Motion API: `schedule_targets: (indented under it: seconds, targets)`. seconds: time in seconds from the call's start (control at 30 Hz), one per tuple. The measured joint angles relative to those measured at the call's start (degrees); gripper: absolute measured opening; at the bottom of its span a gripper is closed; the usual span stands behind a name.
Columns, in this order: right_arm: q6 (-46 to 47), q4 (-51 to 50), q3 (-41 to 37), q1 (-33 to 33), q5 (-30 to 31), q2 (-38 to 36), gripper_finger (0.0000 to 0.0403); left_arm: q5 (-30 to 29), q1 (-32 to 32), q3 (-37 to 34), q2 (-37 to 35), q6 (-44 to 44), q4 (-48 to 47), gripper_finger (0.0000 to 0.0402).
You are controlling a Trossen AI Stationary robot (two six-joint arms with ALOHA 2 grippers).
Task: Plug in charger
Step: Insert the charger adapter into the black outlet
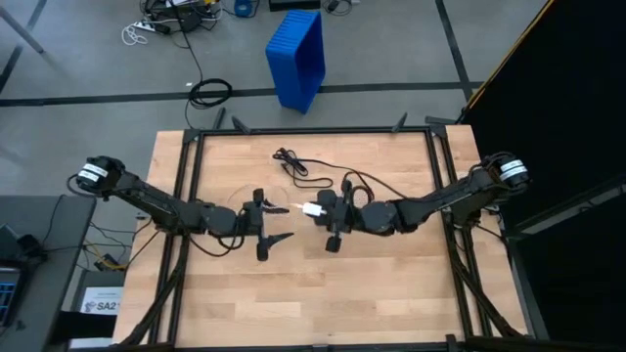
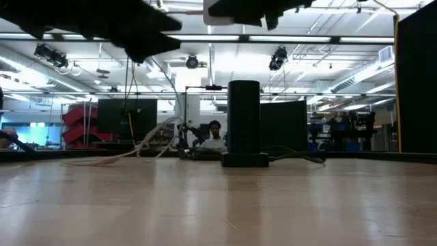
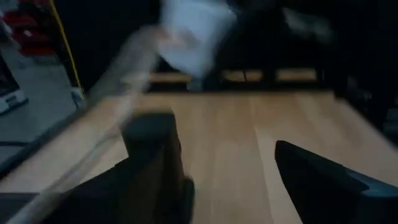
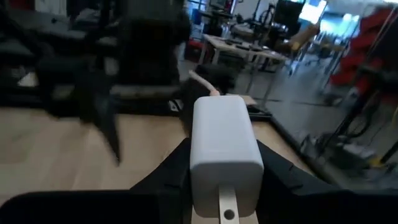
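Right gripper (image 1: 315, 211) clamps the white charger (image 1: 311, 210) above mid-table, just right of the left gripper (image 1: 277, 222), whose fingers (image 3: 155, 162) are spread wide and empty. The charger's long axis lies level along the gripper line, pointing toward the left gripper; its cable (image 1: 278, 207) trails that way. Likely risk: misaligned prongs (image 4: 227, 204) jamming, or the cable snagging.

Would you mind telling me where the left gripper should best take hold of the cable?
Probably on the cable stub just beside the charger, approaching along the table from the left gripper. The right gripper already clamps the charger body, leaving only that cable end free.
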Motion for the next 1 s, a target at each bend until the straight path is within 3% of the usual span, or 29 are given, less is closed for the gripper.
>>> schedule_targets:
  seconds: [0.13, 0.27, 0.4, 0.6, 0.77, 1.0]
  targets:
    - [3.3, 0.0, 0.0, -2.4, -6.7, 0.0, 0.0083, -4.6, -1.6, 0.0, 0.0, -5.3, -9.2, 0.0272]
    - [4.4, 0.0, 0.0, -3.7, -8.1, 0.0, 0.0083, -11.4, -3.3, 0.0, 0.0, -9.5, -18.5, 0.0267]
    - [6.8, -1.5, 0.0, -5.3, -10.5, 0.0, 0.0083, -5.0, -3.6, 0.0, 0.0, -15.4, -24.0, 0.0261]
    - [8.6, -3.6, 0.0, -6.8, -12.0, 0.0, 0.0083, 1.1, -3.6, 0.0, 0.0, -19.2, -22.5, 0.0259]
    - [10.3, -4.7, 0.0, -7.0, -12.0, 0.0, 0.0083, 2.1, -4.6, 0.0, 0.0, -16.8, -20.4, 0.0256]
    - [13.9, -8.2, 0.0, -10.0, -16.3, 0.0, 0.0083, 1.1, -8.1, 0.9, 0.0, 0.6, -8.7, 0.0233]
